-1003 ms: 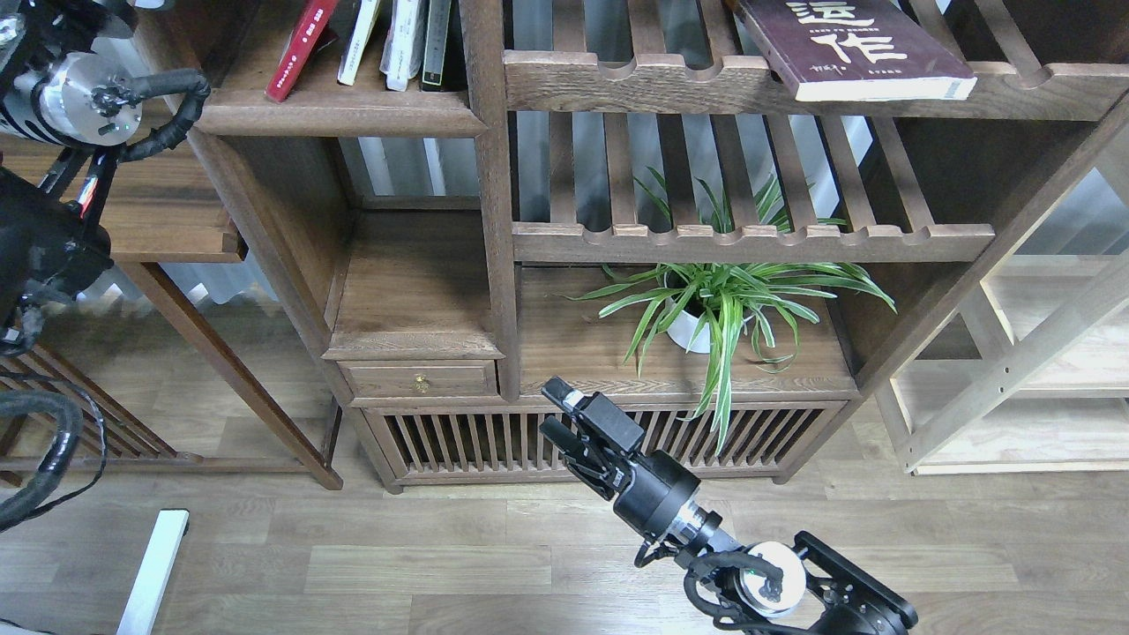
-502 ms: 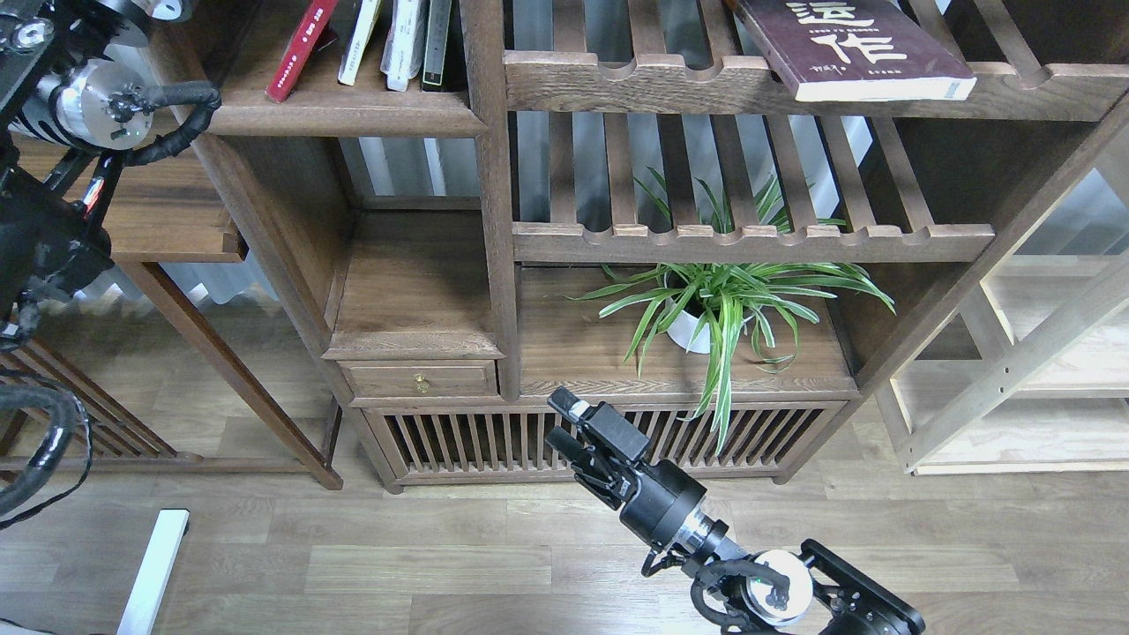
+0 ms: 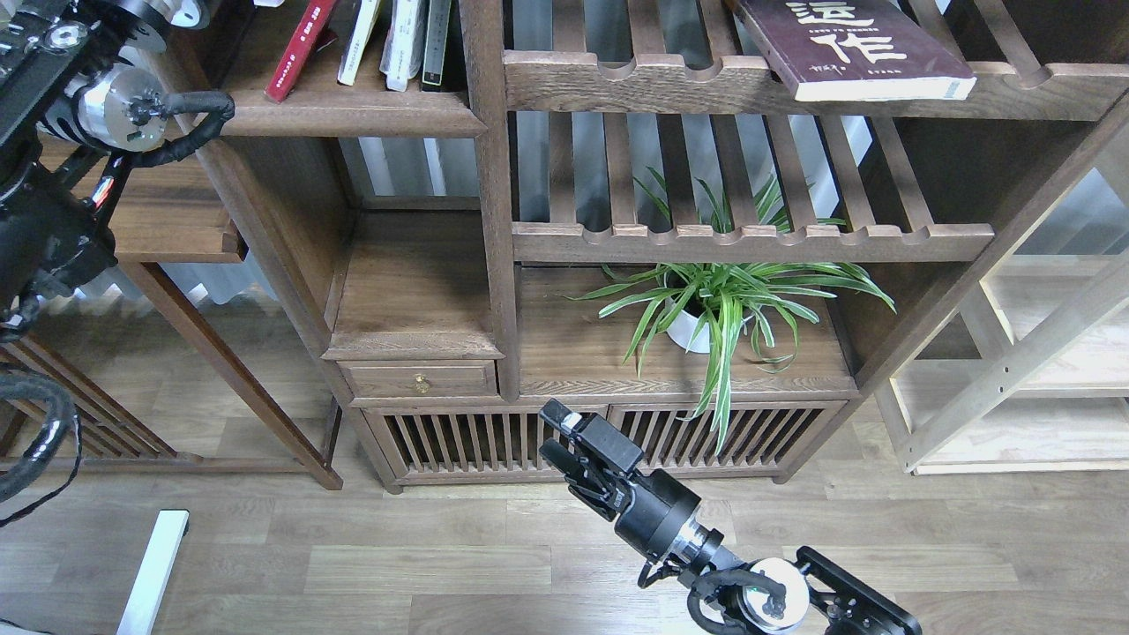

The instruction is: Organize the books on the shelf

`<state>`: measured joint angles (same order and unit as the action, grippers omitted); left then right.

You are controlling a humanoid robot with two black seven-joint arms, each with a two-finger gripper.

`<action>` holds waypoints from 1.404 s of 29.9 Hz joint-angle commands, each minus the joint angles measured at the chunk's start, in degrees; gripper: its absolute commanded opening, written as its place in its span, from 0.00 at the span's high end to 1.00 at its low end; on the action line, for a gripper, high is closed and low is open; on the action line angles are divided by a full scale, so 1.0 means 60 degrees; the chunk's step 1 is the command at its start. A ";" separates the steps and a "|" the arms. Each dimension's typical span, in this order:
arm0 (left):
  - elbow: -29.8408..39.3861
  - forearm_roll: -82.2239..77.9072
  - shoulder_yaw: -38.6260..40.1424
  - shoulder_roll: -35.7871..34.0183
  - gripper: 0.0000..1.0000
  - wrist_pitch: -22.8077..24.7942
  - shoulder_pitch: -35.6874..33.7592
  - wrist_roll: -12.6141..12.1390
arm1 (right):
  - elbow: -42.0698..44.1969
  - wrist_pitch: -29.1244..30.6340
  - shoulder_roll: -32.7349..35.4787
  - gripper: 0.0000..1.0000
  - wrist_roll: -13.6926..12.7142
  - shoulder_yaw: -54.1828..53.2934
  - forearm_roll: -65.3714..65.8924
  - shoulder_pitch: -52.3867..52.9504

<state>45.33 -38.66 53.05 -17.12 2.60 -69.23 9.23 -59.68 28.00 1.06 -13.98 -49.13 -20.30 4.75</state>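
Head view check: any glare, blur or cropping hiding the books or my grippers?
Head view: sharp, evenly daylit, no glare. The maroon book on the slatted rack is cropped by the top edge, as are the upright books on the shelf. The right gripper is crisp but dark; the left gripper is out of frame.

Single head view, high up, looking forward and down at shelving (image 3: 494, 212) and floor (image 3: 441, 564)

We see even, soft daylight, mild shadows under the shelf (image 3: 353, 119), sharp focus, and bowed edges.
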 commanded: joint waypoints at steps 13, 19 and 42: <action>-0.0128 -0.0002 -0.0272 -0.0018 0.81 -0.0082 -0.0005 -0.0015 | 0.0001 0.0000 0.0029 0.02 0.0000 0.0015 0.0000 -0.0103; -0.0391 -0.0002 -0.0418 -0.0018 0.66 -0.0111 0.0039 0.0014 | 0.0001 0.0000 0.0029 0.02 0.0000 0.0015 0.0000 -0.0103; -0.0626 0.0934 -0.0316 0.0245 0.55 -0.0111 -0.0765 0.0175 | 0.0001 0.0000 -0.0015 0.03 0.0015 0.0382 0.0029 -0.0088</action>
<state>41.55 -35.04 51.11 -16.31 1.90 -72.08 10.30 -59.67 28.00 0.73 -13.98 -46.19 -20.12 4.18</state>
